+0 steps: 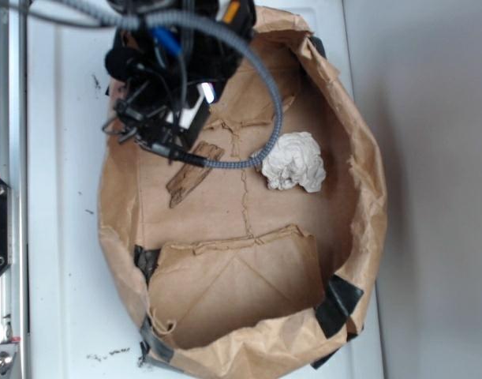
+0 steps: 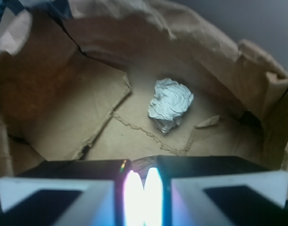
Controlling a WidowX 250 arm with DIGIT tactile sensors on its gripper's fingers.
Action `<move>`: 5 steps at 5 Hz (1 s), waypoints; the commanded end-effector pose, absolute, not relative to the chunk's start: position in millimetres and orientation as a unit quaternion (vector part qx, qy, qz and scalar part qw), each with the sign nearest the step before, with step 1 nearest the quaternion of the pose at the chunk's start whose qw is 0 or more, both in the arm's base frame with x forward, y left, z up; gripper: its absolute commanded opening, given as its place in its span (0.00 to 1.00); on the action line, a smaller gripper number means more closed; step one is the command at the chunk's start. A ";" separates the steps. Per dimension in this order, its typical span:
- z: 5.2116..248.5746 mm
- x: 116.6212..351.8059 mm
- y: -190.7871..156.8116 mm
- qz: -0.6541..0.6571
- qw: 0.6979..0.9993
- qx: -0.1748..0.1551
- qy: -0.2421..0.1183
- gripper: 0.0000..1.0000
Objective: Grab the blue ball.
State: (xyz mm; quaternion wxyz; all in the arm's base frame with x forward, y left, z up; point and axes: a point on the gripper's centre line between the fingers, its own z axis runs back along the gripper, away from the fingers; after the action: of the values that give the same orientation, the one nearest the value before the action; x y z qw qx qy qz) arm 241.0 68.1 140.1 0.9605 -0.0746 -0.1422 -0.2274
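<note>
Blue ball: hidden beneath the arm in the exterior view. In the wrist view only a small, dark, rounded sliver (image 2: 144, 163) shows just beyond the tips of the claw (image 2: 144, 181); whether this is the ball cannot be told.

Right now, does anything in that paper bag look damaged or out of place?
Yes: the brown paper bag is torn at its rim and patched with black tape. No blue ball shows in either view.

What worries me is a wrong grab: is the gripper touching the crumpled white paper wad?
Apart: wrist view shows bare brown paper between gripper and wad.
</note>
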 end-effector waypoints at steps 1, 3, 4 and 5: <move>93.3 259.2 92.5 -0.243 0.962 -0.011 -0.122 1.00; 58.4 263.2 105.6 -0.250 0.963 0.014 -0.102 1.00; 40.2 264.8 112.0 -0.250 0.962 0.050 -0.094 1.00; 40.8 259.5 115.4 -0.255 0.961 0.050 -0.093 1.00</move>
State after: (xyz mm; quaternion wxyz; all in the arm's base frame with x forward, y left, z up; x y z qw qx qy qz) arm 255.6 102.8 26.9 0.9637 0.0405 -0.0825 -0.2507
